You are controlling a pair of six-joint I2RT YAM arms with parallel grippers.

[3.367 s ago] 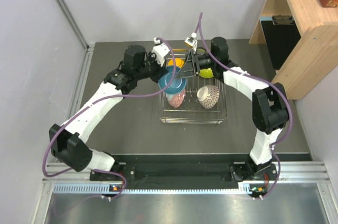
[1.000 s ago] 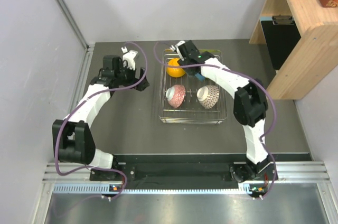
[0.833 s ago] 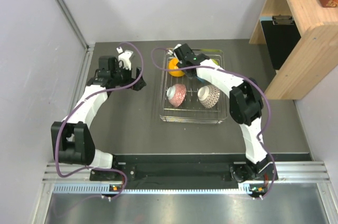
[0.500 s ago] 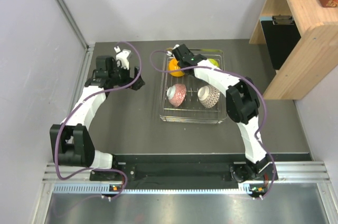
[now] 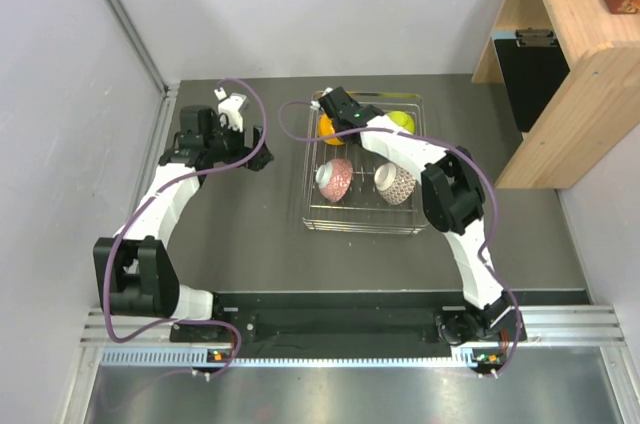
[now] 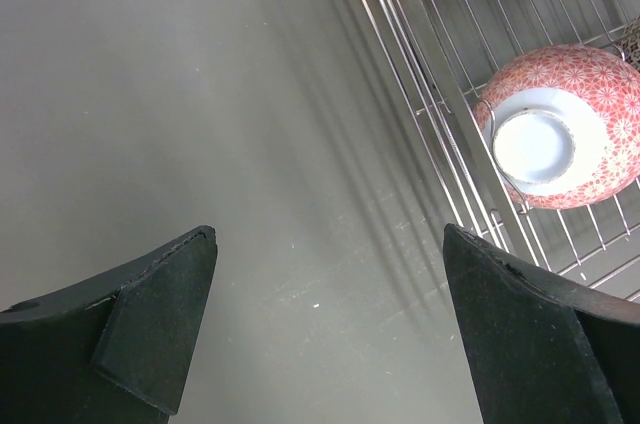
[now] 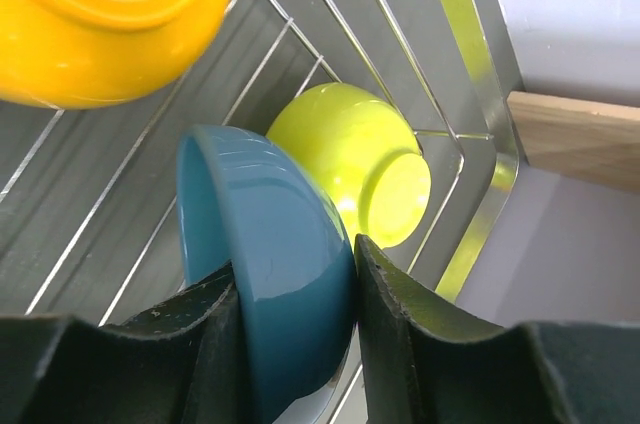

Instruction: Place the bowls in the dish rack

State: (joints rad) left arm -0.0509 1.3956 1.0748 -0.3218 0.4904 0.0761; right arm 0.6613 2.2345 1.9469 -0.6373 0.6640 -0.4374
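The blue bowl [image 7: 270, 244] stands on edge in the dish rack [image 5: 365, 229], between my right gripper's [image 7: 295, 284] fingers, which press on both its faces. The lime-yellow bowl [image 7: 350, 159] leans just behind it and the orange bowl [image 7: 100, 14] sits to the left. In the top view my right arm covers the blue bowl. The pinkish-red patterned bowl [image 5: 335, 178] and the brownish-grey patterned bowl [image 5: 393, 182] lie upside down in the rack's near half. My left gripper [image 6: 330, 244] hangs open over bare table, left of the rack, with nothing between its fingers.
The rack's wire side [image 6: 440, 94] runs close to my left gripper's right finger [image 6: 540, 334]. A wooden shelf unit [image 5: 575, 54] stands at the table's back right corner. Grey walls close in the back and the left.
My right gripper's jaws have narrowed onto the blue bowl, and its wrist has shifted a little left over the rack's far end. The left arm has drawn slightly left and its gripper has opened.
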